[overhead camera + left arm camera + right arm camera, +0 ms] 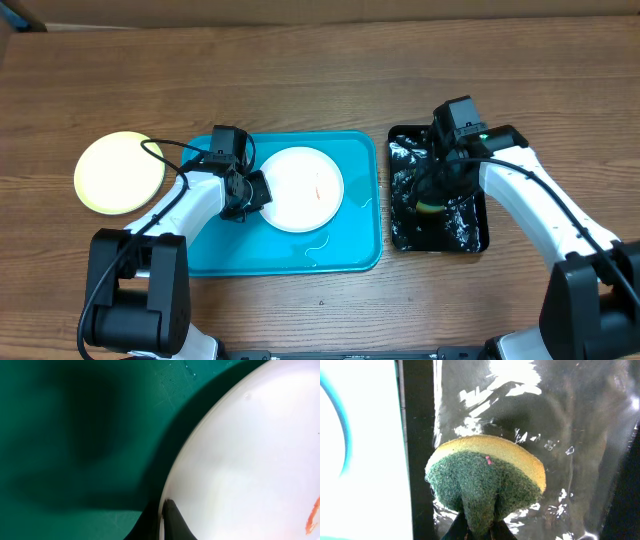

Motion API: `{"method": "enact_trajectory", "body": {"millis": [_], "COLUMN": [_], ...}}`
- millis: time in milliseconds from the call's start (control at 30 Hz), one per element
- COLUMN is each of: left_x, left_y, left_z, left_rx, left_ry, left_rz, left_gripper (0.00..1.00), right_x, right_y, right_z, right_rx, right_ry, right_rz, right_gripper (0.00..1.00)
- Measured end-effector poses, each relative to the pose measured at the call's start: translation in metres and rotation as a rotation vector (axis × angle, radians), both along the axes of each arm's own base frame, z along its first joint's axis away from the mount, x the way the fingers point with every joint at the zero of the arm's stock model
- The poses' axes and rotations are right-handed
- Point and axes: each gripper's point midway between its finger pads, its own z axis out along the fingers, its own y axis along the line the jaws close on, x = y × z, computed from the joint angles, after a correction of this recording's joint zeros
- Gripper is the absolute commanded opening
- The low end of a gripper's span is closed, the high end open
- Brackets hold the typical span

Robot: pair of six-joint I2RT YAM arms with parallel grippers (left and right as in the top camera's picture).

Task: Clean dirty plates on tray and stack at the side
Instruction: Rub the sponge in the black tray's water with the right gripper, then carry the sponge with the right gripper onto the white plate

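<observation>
A white plate (303, 188) with a reddish-brown smear lies in the light-blue tray (352, 255). My left gripper (252, 193) is shut on the plate's left rim; in the left wrist view the fingers (164, 519) pinch the white plate's edge (250, 470) over the tray floor (75, 435). A pale yellow-green plate (119, 172) lies on the table left of the tray. A third plate is not in view. My right gripper (436, 196) is shut on a green-and-yellow sponge (485, 477) over the black tray (402, 232). The fingers (479, 532) squeeze the sponge's green pad.
The black tray (580, 435) is glossy and wet, and stands right of the blue tray. The wooden table (320, 70) stretches behind both trays. A small puddle (318, 243) lies on the blue tray's floor near its front.
</observation>
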Motion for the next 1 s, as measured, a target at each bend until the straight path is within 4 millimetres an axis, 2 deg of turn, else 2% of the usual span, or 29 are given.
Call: {"method": "enact_trajectory", "body": {"millis": [367, 567, 800, 867, 1000], "left_x": [0.000, 0.000, 0.001, 0.001, 0.002], "left_y": [0.000, 0.000, 0.000, 0.000, 0.000], "left_z": [0.000, 0.000, 0.000, 0.000, 0.000], "left_rx": [-0.001, -0.001, -0.001, -0.002, -0.002], "left_ry": [-0.002, -0.002, -0.005, -0.007, -0.010], "left_rz": [0.000, 0.000, 0.000, 0.000, 0.000], "left_gripper": [0.03, 0.04, 0.04, 0.04, 0.04], "right_x": [0.003, -0.001, 0.002, 0.005, 0.013], "right_y": [-0.003, 0.009, 0.014, 0.018, 0.044], "right_z": [0.001, 0.003, 0.005, 0.006, 0.013], "right_rx": [-0.019, 0.052, 0.079, 0.101, 0.180], "right_ry": [-0.019, 0.001, -0.007, -0.018, -0.065], "right_rz": [-0.005, 0.010, 0.006, -0.002, 0.038], "right_gripper": [0.04, 0.04, 0.04, 0.04, 0.04]}}
